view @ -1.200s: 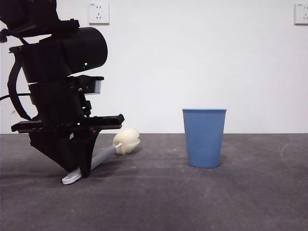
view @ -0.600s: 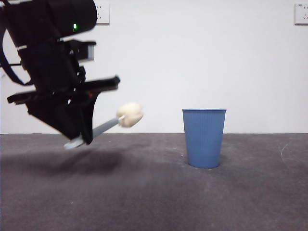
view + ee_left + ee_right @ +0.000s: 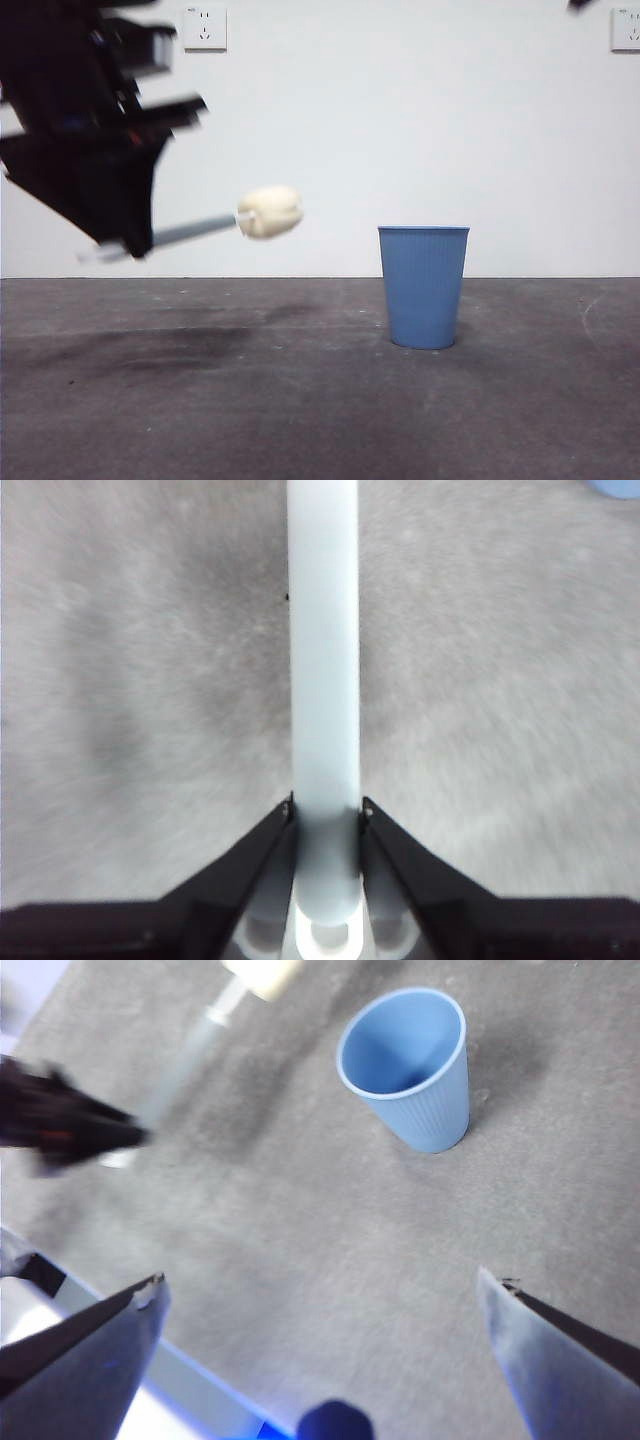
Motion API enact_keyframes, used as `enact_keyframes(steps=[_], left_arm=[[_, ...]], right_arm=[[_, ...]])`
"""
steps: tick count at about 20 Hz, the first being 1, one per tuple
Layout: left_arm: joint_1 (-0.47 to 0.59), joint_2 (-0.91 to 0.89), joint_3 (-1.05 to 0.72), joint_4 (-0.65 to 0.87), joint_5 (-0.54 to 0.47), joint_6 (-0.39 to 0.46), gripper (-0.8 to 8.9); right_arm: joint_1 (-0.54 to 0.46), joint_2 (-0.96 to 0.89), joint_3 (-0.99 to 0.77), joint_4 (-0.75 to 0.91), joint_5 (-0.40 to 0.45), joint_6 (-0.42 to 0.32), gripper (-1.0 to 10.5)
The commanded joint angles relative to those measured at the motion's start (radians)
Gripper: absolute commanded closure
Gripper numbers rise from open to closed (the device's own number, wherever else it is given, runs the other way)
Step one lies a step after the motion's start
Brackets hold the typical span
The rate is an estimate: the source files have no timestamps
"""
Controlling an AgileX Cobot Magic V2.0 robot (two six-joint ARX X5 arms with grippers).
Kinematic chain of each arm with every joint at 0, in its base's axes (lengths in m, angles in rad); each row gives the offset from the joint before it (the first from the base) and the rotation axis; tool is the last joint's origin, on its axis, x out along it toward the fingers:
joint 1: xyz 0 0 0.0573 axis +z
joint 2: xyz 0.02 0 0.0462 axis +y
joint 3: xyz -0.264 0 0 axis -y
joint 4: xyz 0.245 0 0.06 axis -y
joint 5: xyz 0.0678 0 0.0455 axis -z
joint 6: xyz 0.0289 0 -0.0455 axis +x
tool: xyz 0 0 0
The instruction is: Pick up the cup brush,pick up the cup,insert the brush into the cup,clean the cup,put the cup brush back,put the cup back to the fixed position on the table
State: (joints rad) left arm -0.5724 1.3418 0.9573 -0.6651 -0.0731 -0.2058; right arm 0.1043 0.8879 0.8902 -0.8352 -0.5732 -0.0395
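My left gripper [image 3: 125,240] is shut on the grey handle of the cup brush [image 3: 190,231], held well above the table [image 3: 300,400] at the left. The brush lies nearly level, its cream-yellow sponge head [image 3: 270,212] pointing toward the cup. In the left wrist view the handle [image 3: 323,660] runs straight out from my left gripper [image 3: 326,810], whose jaws press on it from both sides. The blue ribbed cup [image 3: 423,286] stands upright on the table, right of centre. High up, my right gripper [image 3: 320,1290] stands wide open to the right of the cup [image 3: 408,1065], holding nothing.
Two wall sockets [image 3: 205,27] sit on the white wall behind. A black tip of the right arm [image 3: 580,5] shows at the top right edge. In the right wrist view a pale table edge [image 3: 60,1360] lies close by.
The left gripper has lifted the cup brush off the table, up and slightly left, and the brush has levelled out. The cup has not moved.
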Motion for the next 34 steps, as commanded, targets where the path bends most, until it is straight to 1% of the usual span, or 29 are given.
enact_keyframes(steps=[1, 4, 6, 10, 14, 16, 19, 21, 24, 27, 28, 30, 34], left_arm=[[-0.002, -0.082, 0.0, -0.048, -0.004, 0.055, 8.22], [-0.002, -0.182, 0.0, -0.114, -0.003, 0.079, 8.22], [-0.002, -0.241, 0.0, -0.161, -0.003, 0.08, 8.22], [-0.002, -0.319, 0.0, -0.224, -0.003, 0.098, 8.22], [-0.002, -0.346, 0.0, -0.256, -0.003, 0.102, 8.22], [-0.002, -0.346, 0.0, -0.257, -0.003, 0.103, 8.22], [-0.002, -0.346, 0.0, -0.256, -0.004, 0.106, 8.22], [-0.002, -0.346, 0.0, -0.255, -0.004, 0.106, 8.22], [-0.002, -0.346, 0.0, -0.255, -0.004, 0.105, 8.22], [-0.002, -0.346, 0.0, -0.251, -0.004, 0.103, 8.22], [-0.002, -0.346, 0.0, -0.249, -0.003, 0.102, 8.22], [-0.002, -0.346, 0.0, -0.248, -0.004, 0.102, 8.22], [-0.002, -0.346, 0.0, -0.248, -0.003, 0.1, 8.22]], right_arm=[[0.011, 0.007, -0.104, 0.159, 0.0, 0.035, 3.5], [0.039, 0.022, -0.225, 0.388, 0.004, 0.078, 3.5], [0.062, 0.055, -0.3, 0.533, 0.026, 0.107, 3.5], [0.107, 0.184, -0.389, 0.768, 0.082, 0.114, 3.5], [0.151, 0.381, -0.391, 0.972, 0.135, 0.113, 3.5], [0.173, 0.487, -0.391, 1.076, 0.136, 0.113, 3.5], [0.203, 0.608, -0.391, 1.218, 0.189, 0.102, 3.5], [0.221, 0.665, -0.391, 1.303, 0.196, 0.098, 3.5], [0.246, 0.729, -0.391, 1.417, 0.261, 0.083, 3.5], [0.259, 0.792, -0.391, 1.544, 0.273, 0.084, 3.5], [0.264, 0.811, -0.391, 1.577, 0.29, 0.084, 3.5], [0.266, 0.854, -0.391, 1.637, 0.295, 0.085, 3.5], [0.267, 0.943, -0.389, 1.762, 0.297, 0.112, 3.5]])
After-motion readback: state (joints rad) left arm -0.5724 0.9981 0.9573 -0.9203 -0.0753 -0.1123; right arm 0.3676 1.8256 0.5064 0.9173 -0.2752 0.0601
